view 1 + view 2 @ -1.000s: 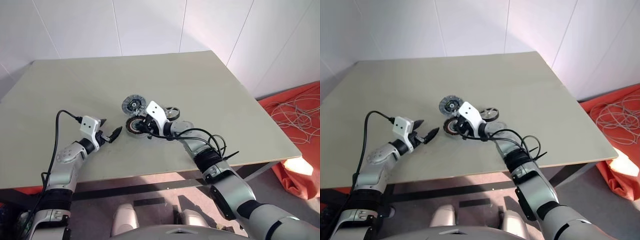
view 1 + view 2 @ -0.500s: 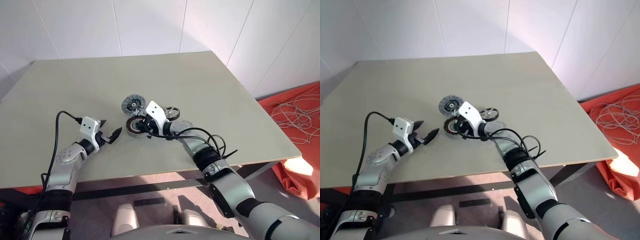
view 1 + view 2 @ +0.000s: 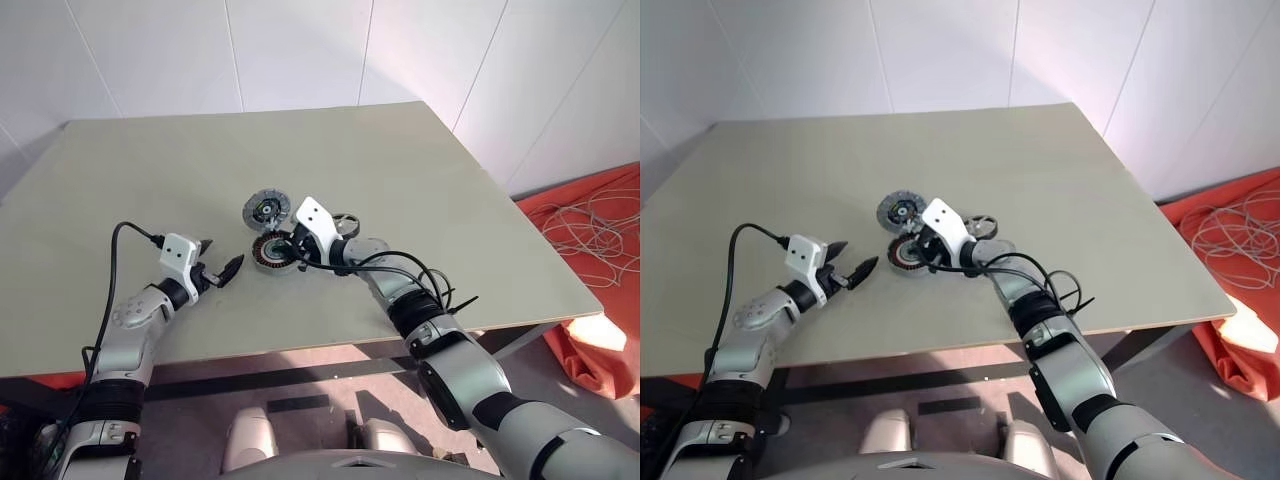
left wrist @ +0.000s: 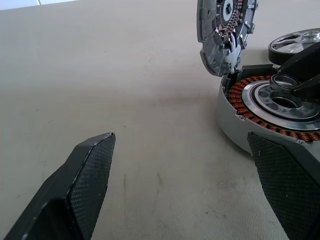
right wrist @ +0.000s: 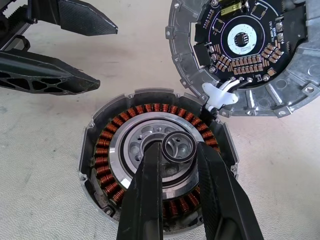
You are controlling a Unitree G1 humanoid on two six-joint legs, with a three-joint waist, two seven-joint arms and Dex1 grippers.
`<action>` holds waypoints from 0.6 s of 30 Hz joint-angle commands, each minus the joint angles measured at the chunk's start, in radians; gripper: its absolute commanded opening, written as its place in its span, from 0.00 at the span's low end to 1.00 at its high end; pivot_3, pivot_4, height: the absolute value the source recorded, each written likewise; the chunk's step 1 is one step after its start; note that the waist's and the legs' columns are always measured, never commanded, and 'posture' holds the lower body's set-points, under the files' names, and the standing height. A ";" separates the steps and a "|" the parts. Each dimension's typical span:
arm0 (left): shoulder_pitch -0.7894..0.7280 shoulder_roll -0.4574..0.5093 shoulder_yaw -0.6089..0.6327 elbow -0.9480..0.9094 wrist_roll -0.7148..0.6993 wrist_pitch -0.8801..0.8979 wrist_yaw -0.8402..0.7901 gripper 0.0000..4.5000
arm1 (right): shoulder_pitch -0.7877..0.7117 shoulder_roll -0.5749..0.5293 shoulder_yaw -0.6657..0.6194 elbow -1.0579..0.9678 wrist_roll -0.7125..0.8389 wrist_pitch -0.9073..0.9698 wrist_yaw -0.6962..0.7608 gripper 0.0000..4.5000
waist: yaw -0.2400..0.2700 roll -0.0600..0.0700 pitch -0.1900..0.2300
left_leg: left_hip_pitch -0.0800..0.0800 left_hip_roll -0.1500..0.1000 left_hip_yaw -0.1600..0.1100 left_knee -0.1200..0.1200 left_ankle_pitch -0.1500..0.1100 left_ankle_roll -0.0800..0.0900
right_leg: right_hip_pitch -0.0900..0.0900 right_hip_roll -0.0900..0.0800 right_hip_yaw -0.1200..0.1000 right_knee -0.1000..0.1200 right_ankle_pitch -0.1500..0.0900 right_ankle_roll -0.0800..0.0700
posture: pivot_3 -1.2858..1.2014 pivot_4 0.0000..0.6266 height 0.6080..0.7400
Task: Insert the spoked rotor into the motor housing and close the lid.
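As before, small ring (image 5: pixel 178 147) over motor housing (image 5: pixel 155 175)

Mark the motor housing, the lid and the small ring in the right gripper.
motor housing (image 5: pixel 127 120), right wrist view, on the copper windings.
lid (image 5: pixel 295 85), right wrist view, on its grey metal rim.
small ring (image 5: pixel 178 148), right wrist view, on its inner web, between the fingers.

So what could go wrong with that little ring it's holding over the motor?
The right gripper pinches a small metal ring by its edge above the motor housing, so the ring might slip out or land tilted in the pale centre. The lid lies open beside the housing, joined to it by white wires that might snag. The spoked rotor waits on the table behind.
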State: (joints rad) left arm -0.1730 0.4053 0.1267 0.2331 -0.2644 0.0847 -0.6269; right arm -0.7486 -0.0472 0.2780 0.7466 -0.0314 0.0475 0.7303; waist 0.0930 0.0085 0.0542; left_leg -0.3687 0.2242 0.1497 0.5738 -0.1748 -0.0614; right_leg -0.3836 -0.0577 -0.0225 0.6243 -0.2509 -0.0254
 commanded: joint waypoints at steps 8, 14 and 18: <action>-0.012 0.010 0.019 -0.033 -0.006 -0.011 0.006 1.00 | -0.012 0.011 -0.003 -0.052 0.001 -0.013 0.015 0.15 | 0.000 0.000 0.000 | 0.000 0.000 0.000 0.000 0.000 0.000 | 0.000 0.000 0.000 0.000 0.000 0.000 | 0.52 0.00 1.00; -0.014 0.010 0.019 -0.036 -0.005 -0.010 0.010 1.00 | -0.013 0.012 -0.003 -0.046 0.000 -0.010 0.024 0.15 | 0.000 0.000 0.000 | 0.000 0.000 0.000 0.000 0.000 0.000 | 0.000 0.000 0.000 0.000 0.000 0.000 | 0.52 0.00 1.00; -0.013 0.012 0.021 -0.039 -0.005 -0.011 0.014 1.00 | -0.009 0.012 -0.003 -0.053 0.002 -0.001 0.034 0.15 | 0.000 0.000 0.000 | 0.000 0.000 0.000 0.000 0.000 0.000 | 0.000 0.000 0.000 0.000 0.000 0.000 | 0.52 0.00 1.00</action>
State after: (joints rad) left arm -0.1730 0.4055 0.1268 0.2314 -0.2643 0.0847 -0.6177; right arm -0.7476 -0.0404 0.2787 0.7416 -0.0359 0.0524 0.7600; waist 0.0930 0.0085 0.0542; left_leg -0.3687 0.2242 0.1497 0.5738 -0.1748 -0.0615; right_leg -0.3836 -0.0577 -0.0226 0.6243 -0.2509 -0.0254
